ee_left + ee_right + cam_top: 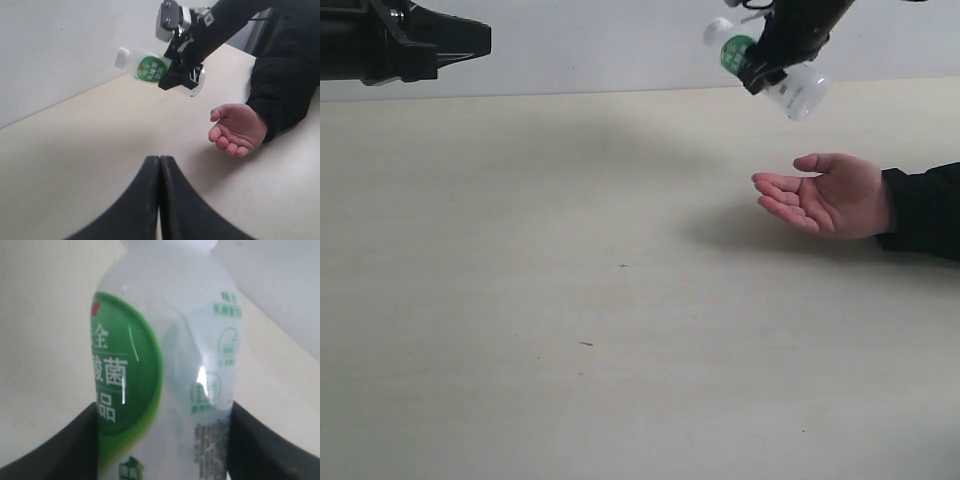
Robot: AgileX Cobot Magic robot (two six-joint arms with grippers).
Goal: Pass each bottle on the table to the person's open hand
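Observation:
My right gripper (772, 62) is shut on the white bottle with the green round mark (736, 50), holding it tilted in the air above and a little left of the person's open hand (825, 195). That hand is held palm up above the table (570, 300), black sleeve at the wrist. In the right wrist view the bottle (165, 370) fills the frame between the black fingers (75, 445). In the left wrist view the bottle (150, 67) hangs above the hand (237, 130). My left gripper (159, 165) is shut and empty, raised at the far left. The other bottles are out of view.
A pale wall (600, 45) runs behind the table's far edge. The person's black-sleeved arm (925, 210) lies along the right side. Tiny dark specks (586, 344) mark the tabletop.

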